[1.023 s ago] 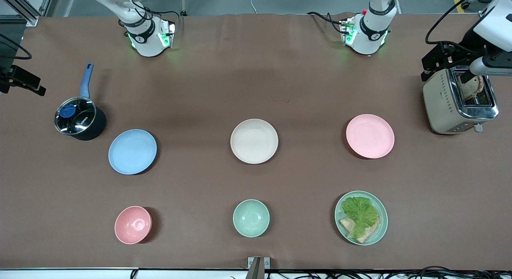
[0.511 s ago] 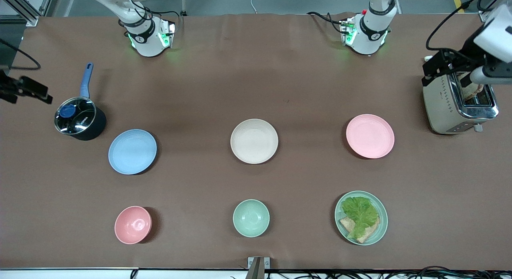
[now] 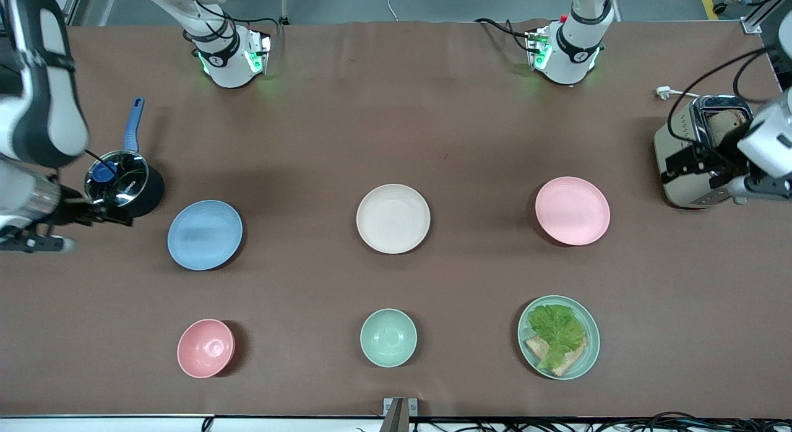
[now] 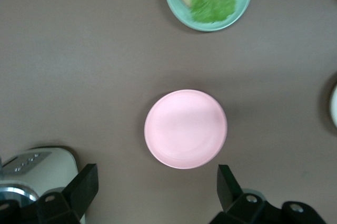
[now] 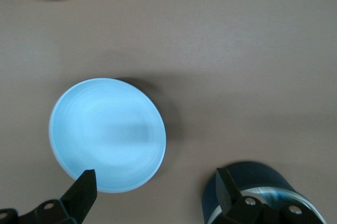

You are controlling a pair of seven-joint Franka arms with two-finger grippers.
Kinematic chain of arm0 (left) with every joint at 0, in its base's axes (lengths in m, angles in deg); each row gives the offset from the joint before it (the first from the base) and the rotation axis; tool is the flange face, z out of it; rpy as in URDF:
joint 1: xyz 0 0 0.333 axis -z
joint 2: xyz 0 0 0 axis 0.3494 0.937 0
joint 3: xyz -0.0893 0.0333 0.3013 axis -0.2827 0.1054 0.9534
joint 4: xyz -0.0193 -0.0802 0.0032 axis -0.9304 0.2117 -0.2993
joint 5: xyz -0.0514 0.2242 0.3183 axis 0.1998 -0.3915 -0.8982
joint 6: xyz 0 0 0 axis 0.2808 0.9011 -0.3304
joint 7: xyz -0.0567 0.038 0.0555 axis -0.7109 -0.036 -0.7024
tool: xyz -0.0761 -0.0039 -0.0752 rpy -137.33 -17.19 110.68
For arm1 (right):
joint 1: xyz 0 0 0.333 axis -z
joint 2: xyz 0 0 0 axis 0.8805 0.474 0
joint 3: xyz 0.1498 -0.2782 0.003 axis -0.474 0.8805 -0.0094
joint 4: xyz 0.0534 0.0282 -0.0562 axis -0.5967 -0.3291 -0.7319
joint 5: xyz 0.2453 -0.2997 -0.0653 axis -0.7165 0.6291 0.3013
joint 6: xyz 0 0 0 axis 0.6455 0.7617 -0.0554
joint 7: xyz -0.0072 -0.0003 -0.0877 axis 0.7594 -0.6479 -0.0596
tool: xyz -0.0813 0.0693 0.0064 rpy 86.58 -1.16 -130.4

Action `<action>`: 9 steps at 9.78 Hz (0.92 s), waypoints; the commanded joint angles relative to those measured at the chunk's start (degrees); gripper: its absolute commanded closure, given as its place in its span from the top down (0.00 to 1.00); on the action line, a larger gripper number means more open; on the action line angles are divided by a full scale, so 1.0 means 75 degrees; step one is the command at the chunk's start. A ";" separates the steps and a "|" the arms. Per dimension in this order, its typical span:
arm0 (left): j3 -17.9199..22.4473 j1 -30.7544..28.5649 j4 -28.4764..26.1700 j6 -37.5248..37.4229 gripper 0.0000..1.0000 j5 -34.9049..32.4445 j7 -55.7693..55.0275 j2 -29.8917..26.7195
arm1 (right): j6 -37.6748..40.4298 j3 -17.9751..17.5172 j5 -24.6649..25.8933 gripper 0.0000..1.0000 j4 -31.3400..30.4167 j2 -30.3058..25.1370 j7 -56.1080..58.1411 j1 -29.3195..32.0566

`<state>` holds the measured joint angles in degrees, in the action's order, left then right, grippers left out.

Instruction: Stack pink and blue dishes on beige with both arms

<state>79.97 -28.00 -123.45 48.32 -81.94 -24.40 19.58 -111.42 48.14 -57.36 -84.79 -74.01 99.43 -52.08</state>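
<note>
Along the table's edge nearest the front camera sit three things that play no part in the stacking: a small pink bowl toward the right arm's end, a green bowl at the middle, and a green plate with lettuce and bread toward the left arm's end. Farther from the camera, in a row across the middle of the table, lie the three plates that matter, all well apart and none touching another: the blue plate toward the right arm's end, the beige plate in the centre with nothing on it, and the pink plate toward the left arm's end. So nothing is stacked yet; both lifts and both placings are left to do. The right gripper hangs near the table's end by the black pot, over the spot between pot and blue plate, its fingers spread wide and empty. The left gripper hangs by the toaster at the other end, likewise spread wide and empty, with the pink plate lying just ahead of it in its wrist view. Judging by this, each arm is lining up on its own plate, and a grasp on a rim looks like the next step for both.
</note>
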 commanded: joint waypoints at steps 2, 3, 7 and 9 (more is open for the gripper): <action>-0.0055 -0.0538 -0.0781 0.1459 0.98 0.0138 0.1465 0.1295 | -0.2215 -0.0087 -0.0289 1.00 -0.1553 0.0328 0.0371 0.0065; -0.0055 -0.0610 -0.0735 0.1717 0.98 0.0138 0.2050 0.1834 | -0.2266 -0.0099 -0.0301 0.97 -0.1543 0.0446 0.0464 0.0065; -0.0207 -0.0517 -0.0758 0.1965 0.85 0.0161 0.2665 0.3185 | -0.2418 -0.0099 -0.0791 0.76 -0.1578 0.0903 0.0837 0.0065; -0.0453 -0.0564 -0.0781 0.2118 0.78 0.0372 0.2665 0.3456 | -0.2477 -0.0099 -0.1679 0.73 -0.1590 0.1102 0.1818 0.0205</action>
<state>77.15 -32.10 -129.11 62.90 -80.53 -5.47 43.41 -129.09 47.89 -65.73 -95.90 -66.25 107.85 -52.01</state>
